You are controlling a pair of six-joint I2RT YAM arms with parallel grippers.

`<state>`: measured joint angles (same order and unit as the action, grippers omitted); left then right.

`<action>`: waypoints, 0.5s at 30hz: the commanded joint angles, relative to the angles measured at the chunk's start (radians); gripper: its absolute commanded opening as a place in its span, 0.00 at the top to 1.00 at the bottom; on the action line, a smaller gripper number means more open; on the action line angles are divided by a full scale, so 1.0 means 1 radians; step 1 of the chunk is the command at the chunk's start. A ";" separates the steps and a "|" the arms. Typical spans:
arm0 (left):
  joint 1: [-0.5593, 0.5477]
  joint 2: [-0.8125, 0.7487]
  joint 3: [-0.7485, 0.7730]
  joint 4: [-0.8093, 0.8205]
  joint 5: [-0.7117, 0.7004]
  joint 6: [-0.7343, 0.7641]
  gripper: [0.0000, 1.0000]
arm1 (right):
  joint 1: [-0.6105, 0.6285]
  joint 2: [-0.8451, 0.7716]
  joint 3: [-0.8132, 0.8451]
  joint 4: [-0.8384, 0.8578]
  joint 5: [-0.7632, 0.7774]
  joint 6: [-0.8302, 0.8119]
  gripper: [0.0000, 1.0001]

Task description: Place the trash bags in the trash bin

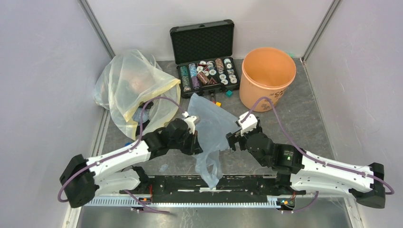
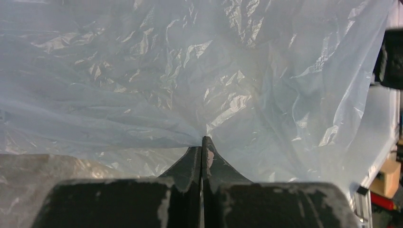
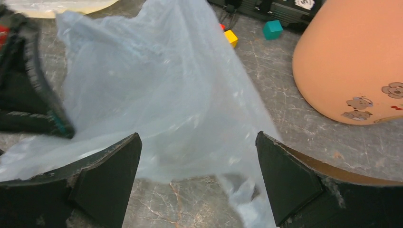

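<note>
The pale blue translucent trash bag (image 1: 211,128) hangs crumpled between my two arms at the table's middle. My left gripper (image 1: 196,138) is shut on the bag's left edge; in the left wrist view the closed fingertips (image 2: 205,142) pinch the crinkly plastic (image 2: 190,71). My right gripper (image 1: 234,140) is open just right of the bag; in the right wrist view (image 3: 198,142) its fingers stand wide apart with the bag (image 3: 157,95) ahead of them, not held. The orange-tan trash bin (image 1: 267,76) stands upright at the back right, with cartoon bears on its side (image 3: 351,61).
A large yellowish translucent bag (image 1: 133,88) lies at the back left. An open black foam-lined case (image 1: 205,54) with poker chips stands at the back centre. Small yellow (image 3: 231,38) and teal (image 3: 273,29) cubes lie near the case. Grey walls enclose the table.
</note>
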<state>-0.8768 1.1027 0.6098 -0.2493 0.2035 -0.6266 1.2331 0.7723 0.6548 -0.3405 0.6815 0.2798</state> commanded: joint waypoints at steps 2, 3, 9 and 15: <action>-0.027 -0.151 -0.021 -0.125 0.063 0.062 0.98 | -0.035 -0.022 0.012 -0.019 0.044 0.037 0.02; -0.028 -0.167 -0.031 -0.126 0.066 0.058 0.98 | -0.044 -0.013 0.016 -0.015 0.034 0.036 0.02; -0.031 -0.183 -0.062 -0.131 0.011 0.032 0.98 | -0.096 0.104 0.067 0.022 -0.112 0.039 0.08; -0.031 -0.159 -0.096 -0.105 -0.081 0.028 0.98 | -0.124 0.214 0.080 0.118 -0.238 0.043 0.11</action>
<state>-0.9012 0.9363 0.5354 -0.3717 0.1993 -0.6212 1.1271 0.9398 0.6891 -0.3164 0.5415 0.3099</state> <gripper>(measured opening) 0.032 0.905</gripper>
